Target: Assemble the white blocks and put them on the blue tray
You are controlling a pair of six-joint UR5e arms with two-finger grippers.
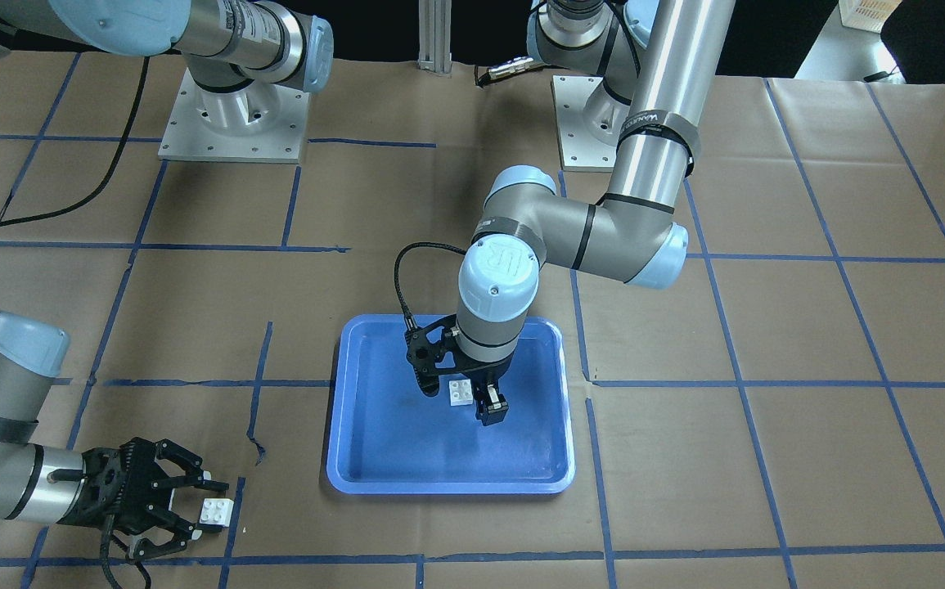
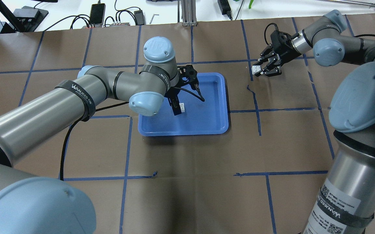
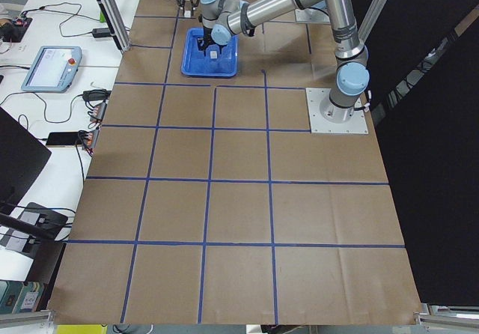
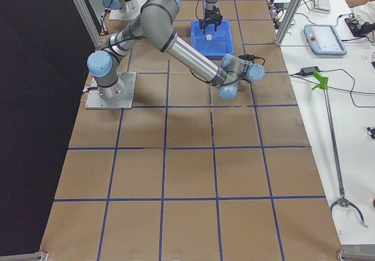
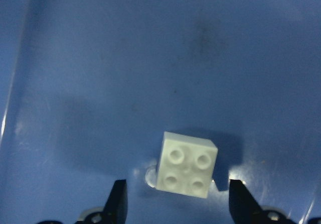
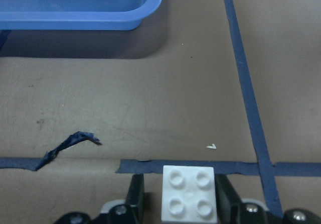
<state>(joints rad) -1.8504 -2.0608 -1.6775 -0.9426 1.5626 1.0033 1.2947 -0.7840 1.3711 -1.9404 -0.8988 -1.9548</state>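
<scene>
**Stage of assembly: the two blocks are apart.** The left gripper (image 5: pixel 178 204) points down over the blue tray (image 1: pixel 447 488) with its jaws wide. One fingertip stands on either side of a white block (image 5: pixel 186 164), with a clear gap to each, so nothing is held. That block lies studs up on the tray floor, toward the middle, turned slightly against the line of the jaws.

The right gripper (image 1: pixel 200 505) reaches low and at a slant down to the table (image 1: pixel 767 409). Its jaws are spread and its tips bracket the second white block (image 1: pixel 216 511). In the right wrist view one pad lies against or just beside this block and a gap shows at the other, so it is not clamped. The block sits studs up on the table at a line of blue tape (image 6: pixel 241 73). Seen from behind the robot, it is to the right of the tray and well apart from it, off the tray's far right corner.

**Progress, as judged: early.** One block is inside the tray, but singly. The two are not joined, and no stud of either is covered. What is left is to:
- close on a block;
- bring it across;
- seat it on the studs of the other;
- leave the joined pair on the tray.

Since the tray block is already at the destination, carrying the table block over to it appears the shorter route. Either arm is placed to grasp.
</scene>
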